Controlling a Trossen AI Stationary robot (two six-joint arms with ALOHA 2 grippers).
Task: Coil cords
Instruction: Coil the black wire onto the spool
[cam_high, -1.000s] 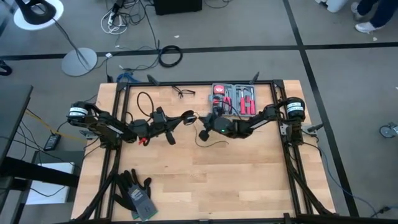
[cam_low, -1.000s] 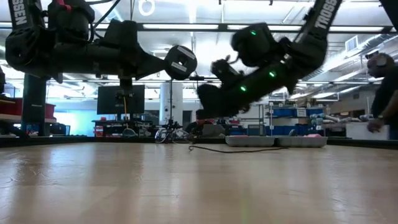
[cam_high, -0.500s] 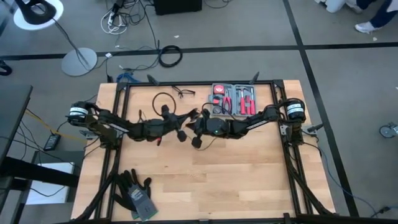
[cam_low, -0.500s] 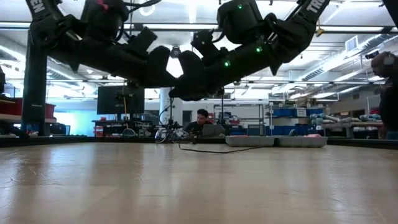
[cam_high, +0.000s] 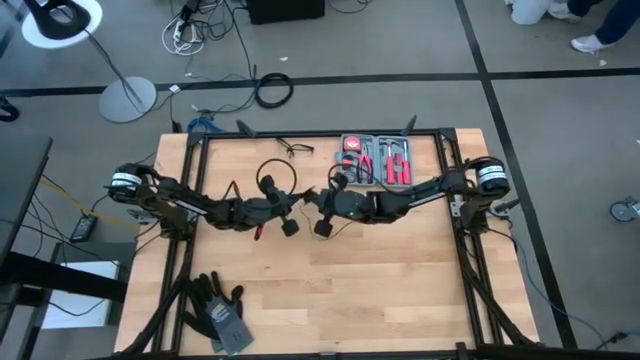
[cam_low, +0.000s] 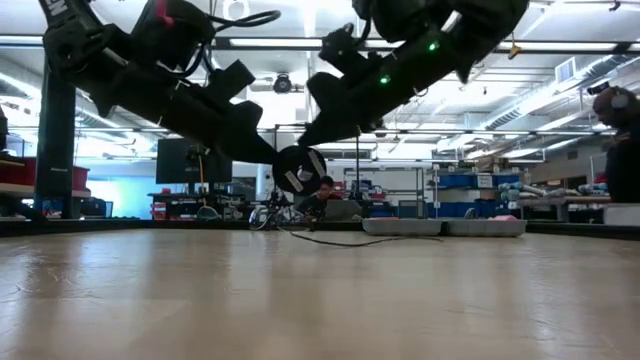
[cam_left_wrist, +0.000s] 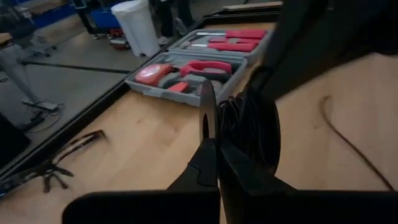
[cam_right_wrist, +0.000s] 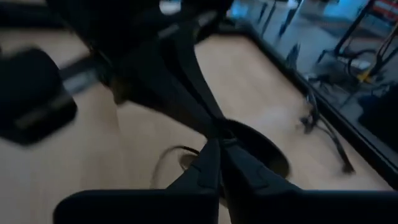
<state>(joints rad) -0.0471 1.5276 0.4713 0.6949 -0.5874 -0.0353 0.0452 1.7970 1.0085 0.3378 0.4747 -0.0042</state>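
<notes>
The thin black cable is gathered in a small coil (cam_left_wrist: 255, 127) between my two grippers above the middle of the table. One strand (cam_left_wrist: 339, 127) trails on the wood toward the right. A loop of the arm's own wiring stands up over my left arm. I cannot make out the puck. My left gripper (cam_high: 292, 207) reaches in from the left, shut on the coil. My right gripper (cam_high: 318, 205) reaches in from the right, shut on the coil (cam_right_wrist: 264, 152). My left gripper pinches the coil's edge (cam_left_wrist: 231, 134) between its two shut fingers, coming from the table's left and slanting down. Several turns are bunched there. The coil hangs clear of the table. My right gripper pinches the coil's rim (cam_right_wrist: 231, 138) between its shut fingers, coming from the table's right and slanting down. My left arm hides part of the coil.
A grey tool case (cam_high: 376, 160) with red-handled tools stands at the far edge, right of centre. The black glasses-like wire item (cam_high: 293, 148) lies at the far edge. Dark gloves (cam_high: 218, 308) lie at the near left. Bare wood lies near and to the right.
My left gripper has gone toward the table's right, tipped down and dropped lower. My right gripper has gone left to meet it above the table's middle. The loop over my left arm has travelled right with it.
</notes>
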